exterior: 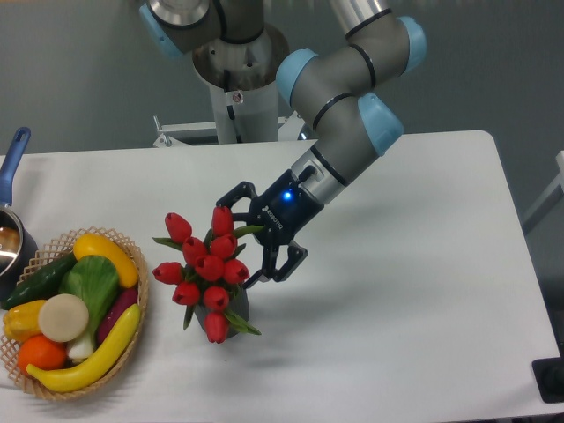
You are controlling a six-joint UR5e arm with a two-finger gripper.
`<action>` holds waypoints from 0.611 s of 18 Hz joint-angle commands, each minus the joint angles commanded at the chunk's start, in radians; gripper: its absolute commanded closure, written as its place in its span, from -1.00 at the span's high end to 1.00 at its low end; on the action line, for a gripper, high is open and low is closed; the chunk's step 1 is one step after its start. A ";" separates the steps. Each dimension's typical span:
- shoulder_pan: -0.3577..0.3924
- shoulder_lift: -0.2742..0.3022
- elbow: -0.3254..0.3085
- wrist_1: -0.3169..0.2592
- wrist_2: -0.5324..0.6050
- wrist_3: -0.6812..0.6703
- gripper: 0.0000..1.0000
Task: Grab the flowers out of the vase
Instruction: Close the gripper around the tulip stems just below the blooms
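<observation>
The arm (pixel 348 88) reaches down from the upper middle and bends at grey joints with pale blue caps. Its wrist slants toward the lower left. The black hand (pixel 240 235) has its two fingers spread apart, a blue light glowing on its body.

Setting: robotics lab bench. Evidence: an industrial grey arm (pixel 352 97) with pale blue joint caps, mounted on a metal pedestal (pixel 236 79) behind the plain white surface (pixel 423 291). Bare grey wall behind the pedestal. Left of the pedestal, on the surface, a wicker basket (pixel 132 339) of plastic-looking fruit and vegetables, staged as test props.
</observation>
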 joint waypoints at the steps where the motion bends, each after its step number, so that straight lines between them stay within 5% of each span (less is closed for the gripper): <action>1: -0.003 0.000 0.003 0.000 0.000 -0.002 1.00; 8: -0.015 -0.012 0.009 0.008 0.000 -0.006 1.00; 11: -0.015 -0.018 0.009 0.029 0.000 -0.008 0.64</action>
